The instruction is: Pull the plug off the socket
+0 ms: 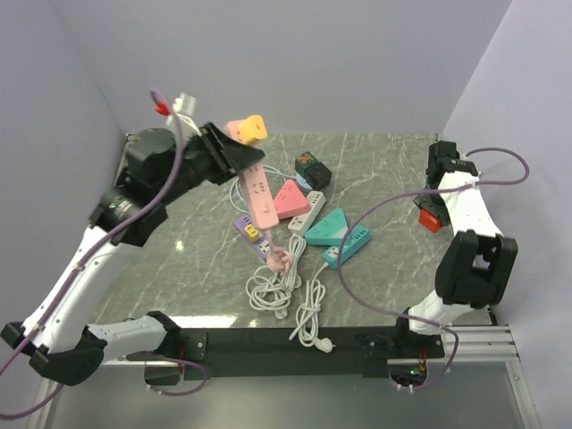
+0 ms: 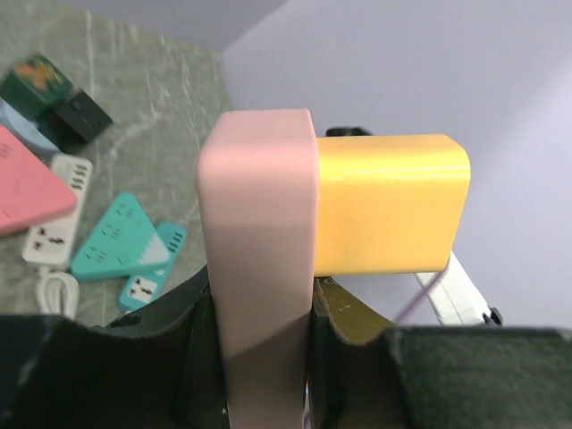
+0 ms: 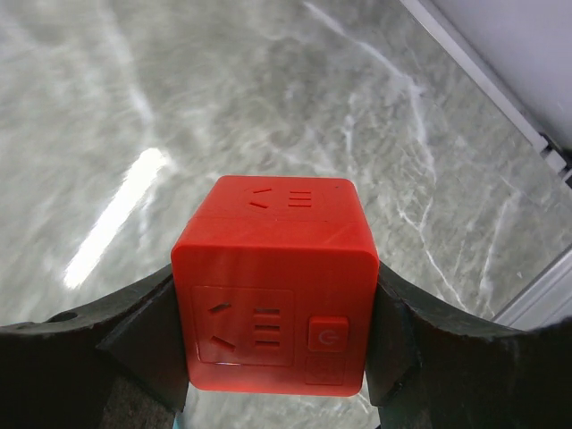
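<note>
Your left hand grips the pink power strip, with a yellow plug seated just above the hand. Your right hand clamps a red socket cube.

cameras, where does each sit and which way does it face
Top external: above and behind the robot, looking down on the marble table; left arm and right arm show.
Left wrist: faces along the left gripper, shut on the pink socket strip bearing a yellow plug.
Right wrist: looks down past the right gripper and its red cube socket at the table.
Shared: top and left wrist both show the teal triangular socket.
</note>
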Robot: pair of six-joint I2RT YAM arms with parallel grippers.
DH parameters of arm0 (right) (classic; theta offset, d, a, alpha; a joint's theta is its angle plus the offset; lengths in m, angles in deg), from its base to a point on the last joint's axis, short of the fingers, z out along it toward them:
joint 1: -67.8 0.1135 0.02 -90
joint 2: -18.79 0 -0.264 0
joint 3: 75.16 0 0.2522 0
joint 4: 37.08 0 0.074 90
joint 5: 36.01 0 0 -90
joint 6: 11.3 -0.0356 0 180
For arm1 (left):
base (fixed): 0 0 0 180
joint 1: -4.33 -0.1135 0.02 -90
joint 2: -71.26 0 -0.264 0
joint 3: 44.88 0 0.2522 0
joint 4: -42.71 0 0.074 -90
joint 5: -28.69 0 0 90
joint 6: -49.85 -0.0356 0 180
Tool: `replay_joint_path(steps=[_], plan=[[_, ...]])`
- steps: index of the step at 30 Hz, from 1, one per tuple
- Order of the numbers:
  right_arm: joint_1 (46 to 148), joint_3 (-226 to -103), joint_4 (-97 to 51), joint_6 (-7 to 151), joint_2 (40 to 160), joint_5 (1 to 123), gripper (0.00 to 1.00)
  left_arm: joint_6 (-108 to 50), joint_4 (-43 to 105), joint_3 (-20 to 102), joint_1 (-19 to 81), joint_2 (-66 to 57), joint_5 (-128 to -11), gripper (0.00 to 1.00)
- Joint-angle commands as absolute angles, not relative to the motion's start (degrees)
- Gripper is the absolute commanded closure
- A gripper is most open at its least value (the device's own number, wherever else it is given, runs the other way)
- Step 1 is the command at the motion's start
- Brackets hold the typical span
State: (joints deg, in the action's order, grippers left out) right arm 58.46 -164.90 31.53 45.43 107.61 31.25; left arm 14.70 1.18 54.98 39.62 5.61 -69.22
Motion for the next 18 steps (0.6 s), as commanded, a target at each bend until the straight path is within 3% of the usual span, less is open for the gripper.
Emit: replay_joint_path(steps=[1, 10, 18], plan=[[56.8, -167.4, 33.1, 42.1, 112.0, 27.1, 1.0, 10.7, -2.7, 61.6, 36.9, 9.2, -67.1, 1.0], [56.3, -163.4, 34.9, 32.6, 115.6, 15.3, 1.0, -1.5, -19.3, 59.8, 28.9, 16.1, -53.6, 1.0], [56.2, -162.5, 37.1, 28.4, 122.6, 13.1, 0.96, -4.0, -19.2, 46.9, 26.9, 21.6, -47.9, 1.0]])
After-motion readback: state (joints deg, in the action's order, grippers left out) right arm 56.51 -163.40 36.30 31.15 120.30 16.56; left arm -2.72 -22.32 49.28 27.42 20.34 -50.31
